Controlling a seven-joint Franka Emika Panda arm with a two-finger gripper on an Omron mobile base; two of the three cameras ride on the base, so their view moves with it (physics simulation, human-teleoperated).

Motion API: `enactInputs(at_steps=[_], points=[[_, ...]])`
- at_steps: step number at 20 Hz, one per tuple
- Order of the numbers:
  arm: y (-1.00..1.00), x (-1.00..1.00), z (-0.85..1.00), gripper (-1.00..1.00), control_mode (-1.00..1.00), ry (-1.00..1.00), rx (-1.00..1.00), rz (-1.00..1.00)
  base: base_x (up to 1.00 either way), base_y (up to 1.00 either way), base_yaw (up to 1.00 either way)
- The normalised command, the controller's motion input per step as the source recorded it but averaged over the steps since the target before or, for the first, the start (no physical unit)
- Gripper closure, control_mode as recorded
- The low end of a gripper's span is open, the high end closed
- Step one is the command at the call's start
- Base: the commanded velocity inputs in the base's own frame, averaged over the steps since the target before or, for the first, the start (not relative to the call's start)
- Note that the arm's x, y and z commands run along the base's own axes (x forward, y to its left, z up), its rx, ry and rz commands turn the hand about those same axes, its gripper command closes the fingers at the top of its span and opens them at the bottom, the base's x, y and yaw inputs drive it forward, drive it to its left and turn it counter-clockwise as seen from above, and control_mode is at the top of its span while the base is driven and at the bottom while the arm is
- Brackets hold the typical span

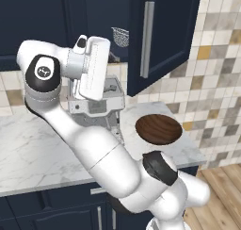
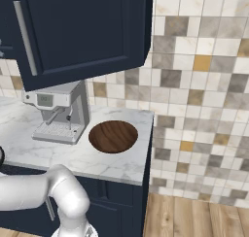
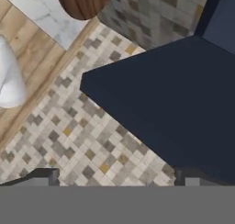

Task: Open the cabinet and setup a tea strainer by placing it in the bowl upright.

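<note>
The cabinet door [image 1: 162,31] stands swung open, its long silver bar handle [image 1: 148,38] facing outward. On the shelf inside sits the tea strainer [image 1: 121,36], its mesh cup showing beside the door's edge. The brown wooden bowl [image 1: 158,128] lies on the marble counter below the door, and I see it as well in the right base view [image 2: 113,136]. My white hand [image 1: 94,66] hovers left of the open cabinet, below the strainer. In the hand view my gripper [image 3: 117,176] is open with nothing between its tips, facing the navy door [image 3: 183,108] and the bowl [image 3: 82,0].
A grey coffee machine [image 2: 61,114] stands on the counter [image 2: 121,165] left of the bowl, right behind my arm. The tiled wall [image 2: 204,85] closes off the counter's right end. The open door [image 2: 82,32] overhangs the machine and the bowl.
</note>
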Motion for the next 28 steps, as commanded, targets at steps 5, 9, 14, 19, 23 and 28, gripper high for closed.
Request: enactInputs(at_steps=[5, 9, 14, 19, 23, 28], points=[[0.06, 0.37, 0.0, -1.0, -1.0, 0.03, -0.16, -0.05, 0.0, 0.0, 0.0], [0.25, 0.41, 0.01, -1.0, -1.0, 0.15, -0.1, -0.1, 0.0, 0.0, 0.0], [-0.01, 0.33, -0.02, -1.0, -1.0, 0.09, -0.02, -0.08, 0.0, 0.0, 0.0], [-0.01, 0.22, 0.0, -1.0, -1.0, 0.08, 0.0, -0.11, 0.0, 0.0, 0.0], [-0.14, 0.2, 0.0, -1.0, -1.0, 0.14, 0.0, -0.16, 0.0, 0.0, 0.0], [-0.46, 0.12, 0.0, -1.0, -1.0, 0.01, 0.0, -0.12, 0.0, 0.0, 0.0]])
